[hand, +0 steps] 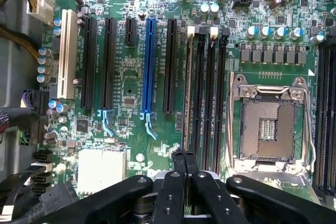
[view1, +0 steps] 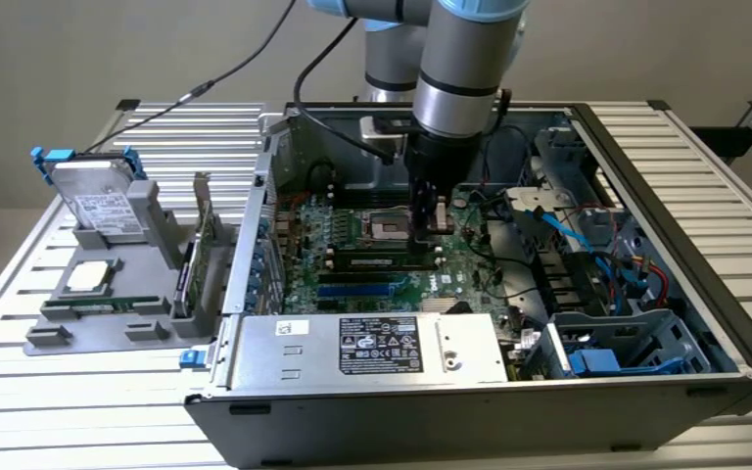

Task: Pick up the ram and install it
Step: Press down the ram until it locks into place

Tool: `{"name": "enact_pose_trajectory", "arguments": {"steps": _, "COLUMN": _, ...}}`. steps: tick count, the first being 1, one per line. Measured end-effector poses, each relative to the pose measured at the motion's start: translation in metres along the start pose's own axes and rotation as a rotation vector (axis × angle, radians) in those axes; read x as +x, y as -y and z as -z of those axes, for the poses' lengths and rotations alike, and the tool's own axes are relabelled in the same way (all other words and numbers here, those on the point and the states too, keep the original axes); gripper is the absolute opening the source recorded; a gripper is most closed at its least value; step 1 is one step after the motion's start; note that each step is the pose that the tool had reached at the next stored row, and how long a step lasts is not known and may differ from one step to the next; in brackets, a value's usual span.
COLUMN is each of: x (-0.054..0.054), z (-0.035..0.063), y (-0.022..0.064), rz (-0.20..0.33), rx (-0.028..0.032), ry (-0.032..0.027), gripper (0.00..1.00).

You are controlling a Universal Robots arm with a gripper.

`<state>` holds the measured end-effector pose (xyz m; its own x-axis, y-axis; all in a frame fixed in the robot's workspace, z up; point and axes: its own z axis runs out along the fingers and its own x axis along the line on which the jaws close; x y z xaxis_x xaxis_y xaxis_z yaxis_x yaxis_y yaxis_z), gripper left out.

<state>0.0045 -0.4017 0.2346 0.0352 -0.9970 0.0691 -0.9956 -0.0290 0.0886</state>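
In the exterior view my gripper [view1: 426, 230] reaches down into the open computer case, over the motherboard [view1: 350, 284] just beside the CPU socket [view1: 390, 227]. The wrist view shows its two black fingers [hand: 178, 182] pressed together, shut, with nothing between them. Their tips [hand: 185, 155] sit over one end of the row of long black memory slots [hand: 210, 87]. The ram [hand: 187, 93] shows edge-on as a thin strip standing in the slot nearest the black expansion slots. In the exterior view the ram [view1: 379, 262] is a dark, green-edged stick lying along its slot, below the gripper.
A grey power supply [view1: 376, 343] fills the case's near side, and blue cables [view1: 586, 245] and drive cages crowd the exterior view's right. On the exterior view's left, a grey holder [view1: 95, 313] carries a hard drive [view1: 105, 201], a processor chip [view1: 93, 277] and an upright green expansion card [view1: 200, 250].
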Motion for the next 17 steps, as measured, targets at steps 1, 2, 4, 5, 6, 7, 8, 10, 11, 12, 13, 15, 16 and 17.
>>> {"name": "enact_pose_trajectory", "arguments": {"steps": 1, "x": -0.001, "z": 0.0002, "y": -0.0017, "rz": 0.000, "rx": 0.0014, "ry": -0.0001, "gripper": 0.10}}
{"name": "enact_pose_trajectory", "arguments": {"steps": 2, "x": -0.001, "z": 0.0003, "y": -0.0034, "rz": 0.000, "rx": 0.0028, "ry": -0.0006, "gripper": 0.10}}
{"name": "enact_pose_trajectory", "arguments": {"steps": 4, "x": -0.003, "z": 0.0002, "y": -0.0074, "rz": -0.001, "rx": 0.0060, "ry": -0.0015, "gripper": 0.10}}
{"name": "enact_pose_trajectory", "arguments": {"steps": 5, "x": -0.003, "z": 0.0001, "y": -0.0094, "rz": -0.001, "rx": 0.0076, "ry": -0.0018, "gripper": 0.10}}
{"name": "enact_pose_trajectory", "arguments": {"steps": 6, "x": -0.004, "z": -0.0001, "y": -0.0114, "rz": -0.001, "rx": 0.0090, "ry": -0.0022, "gripper": 0.10}}
{"name": "enact_pose_trajectory", "arguments": {"steps": 7, "x": -0.004, "z": -0.0002, "y": -0.0136, "rz": -0.001, "rx": 0.0103, "ry": -0.0026, "gripper": 0.10}}
{"name": "enact_pose_trajectory", "arguments": {"steps": 8, "x": -0.005, "z": -0.0004, "y": -0.0161, "rz": -0.001, "rx": 0.0113, "ry": -0.0029, "gripper": 0.10}}
{"name": "enact_pose_trajectory", "arguments": {"steps": 10, "x": -0.005, "z": -0.0008, "y": -0.0213, "rz": -0.001, "rx": 0.0124, "ry": -0.0033, "gripper": 0.10}}
{"name": "enact_pose_trajectory", "arguments": {"steps": 11, "x": -0.006, "z": -0.0011, "y": -0.0241, "rz": -0.001, "rx": 0.0128, "ry": -0.0034, "gripper": 0.10}}
{"name": "enact_pose_trajectory", "arguments": {"steps": 12, "x": -0.006, "z": -0.0013, "y": -0.0271, "rz": -0.001, "rx": 0.0132, "ry": -0.0035, "gripper": 0.10}}
{"name": "enact_pose_trajectory", "arguments": {"steps": 13, "x": -0.006, "z": -0.0016, "y": -0.0303, "rz": -0.001, "rx": 0.0136, "ry": -0.0036, "gripper": 0.10}}
{"name": "enact_pose_trajectory", "arguments": {"steps": 15, "x": -0.007, "z": -0.0021, "y": -0.0370, "rz": -0.001, "rx": 0.0139, "ry": -0.0037, "gripper": 0.10}}
{"name": "enact_pose_trajectory", "arguments": {"steps": 16, "x": -0.007, "z": -0.0024, "y": -0.0403, "rz": -0.001, "rx": 0.0140, "ry": -0.0037, "gripper": 0.10}}
{"name": "enact_pose_trajectory", "arguments": {"steps": 17, "x": -0.008, "z": -0.0026, "y": -0.0436, "rz": -0.001, "rx": 0.0140, "ry": -0.0038, "gripper": 0.10}}
